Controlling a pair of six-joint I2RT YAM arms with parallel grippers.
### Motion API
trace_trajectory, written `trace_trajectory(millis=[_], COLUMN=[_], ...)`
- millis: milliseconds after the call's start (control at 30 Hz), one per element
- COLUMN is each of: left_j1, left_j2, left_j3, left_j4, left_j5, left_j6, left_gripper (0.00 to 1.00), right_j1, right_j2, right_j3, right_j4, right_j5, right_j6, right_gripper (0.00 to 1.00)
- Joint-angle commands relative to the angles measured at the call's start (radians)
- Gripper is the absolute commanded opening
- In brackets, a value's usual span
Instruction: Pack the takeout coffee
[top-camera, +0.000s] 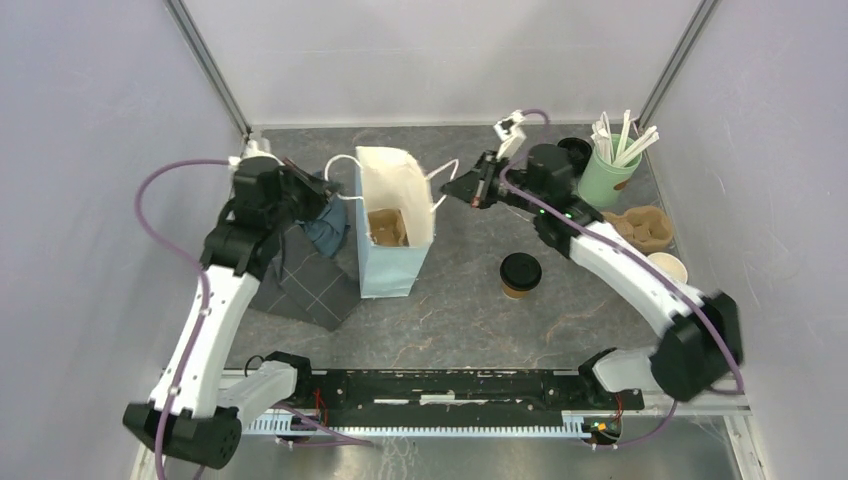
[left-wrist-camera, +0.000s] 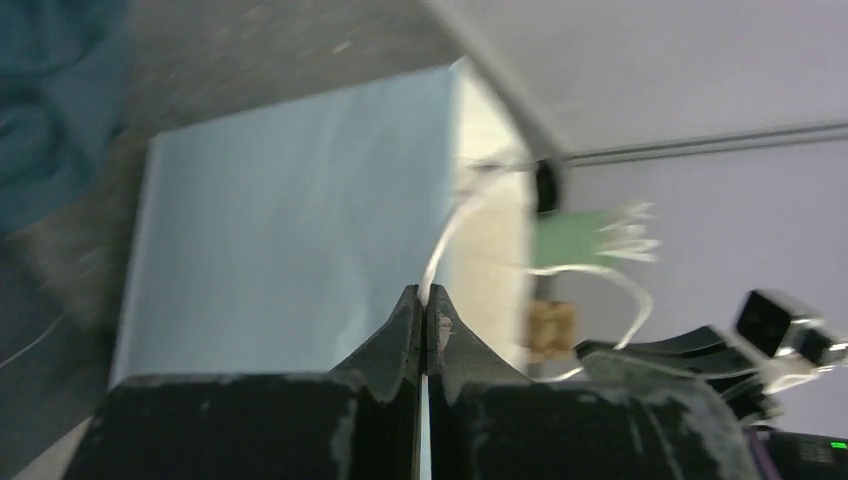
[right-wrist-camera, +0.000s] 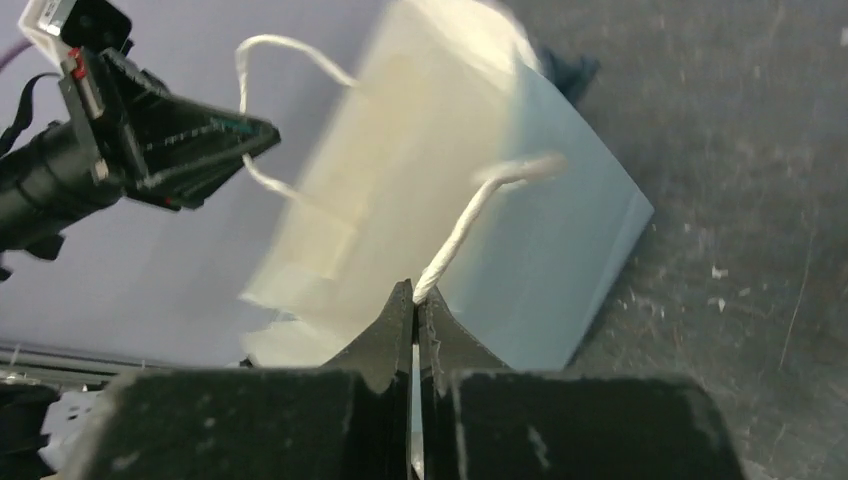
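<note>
The takeout coffee (top-camera: 520, 272), a brown cup with a black lid, stands upright on the table to the right of the light blue paper bag (top-camera: 392, 250). The bag stands open, with a brown pulp piece (top-camera: 387, 228) inside. My left gripper (top-camera: 334, 197) is shut on the bag's left white rope handle (left-wrist-camera: 445, 235); the wrist view shows its tips (left-wrist-camera: 427, 292) pinching it. My right gripper (top-camera: 452, 190) is shut on the right rope handle (right-wrist-camera: 480, 200), its tips (right-wrist-camera: 415, 290) closed round it. The bag's mouth sits between the two grippers.
A dark cloth (top-camera: 305, 285) lies left of the bag. At the back right stand a green cup of stirrers (top-camera: 612, 168), a stack of black lids (top-camera: 576, 150), a pulp cup carrier (top-camera: 645, 228) and cream-rimmed paper cups (top-camera: 668, 266).
</note>
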Motion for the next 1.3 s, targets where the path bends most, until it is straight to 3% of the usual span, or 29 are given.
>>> trace_trajectory(millis=[0, 133, 333, 567, 733, 867, 1067, 1267], left_j1=[0.005, 0.005, 0.004, 0.003, 0.003, 0.003, 0.003, 0.003], left_j2=[0.062, 0.061, -0.019, -0.109, -0.189, -0.246, -0.197, -0.126], left_j3=[-0.073, -0.011, -0.049, -0.245, -0.390, -0.441, -0.423, -0.333], left_j4=[-0.120, 0.054, 0.325, -0.001, -0.044, -0.049, -0.040, 0.170], left_j5=[-0.037, 0.131, 0.284, 0.223, 0.285, 0.295, 0.405, 0.374], left_j6=[0.117, 0.158, 0.185, 0.184, 0.117, 0.104, 0.209, 0.260], left_gripper=[0.02, 0.02, 0.02, 0.02, 0.02, 0.02, 0.02, 0.02], right_j1=[0.020, 0.030, 0.029, 0.029, 0.025, 0.023, 0.025, 0.023], right_j2=[0.184, 0.189, 0.131, 0.093, 0.141, 0.179, 0.200, 0.320], right_j3=[0.155, 0.326, 0.312, 0.094, 0.111, 0.167, 0.277, 0.546], right_j4=[-0.034, -0.101, -0.092, -0.013, -0.100, -0.169, -0.139, -0.099], right_j5=[-0.091, -0.112, -0.199, -0.274, -0.258, -0.266, -0.321, -0.291], right_j6=[-0.012, -0.150, -0.263, -0.253, -0.317, -0.333, -0.350, -0.270], right_gripper=[0.00, 0.00, 0.00, 0.00, 0.00, 0.00, 0.00, 0.00])
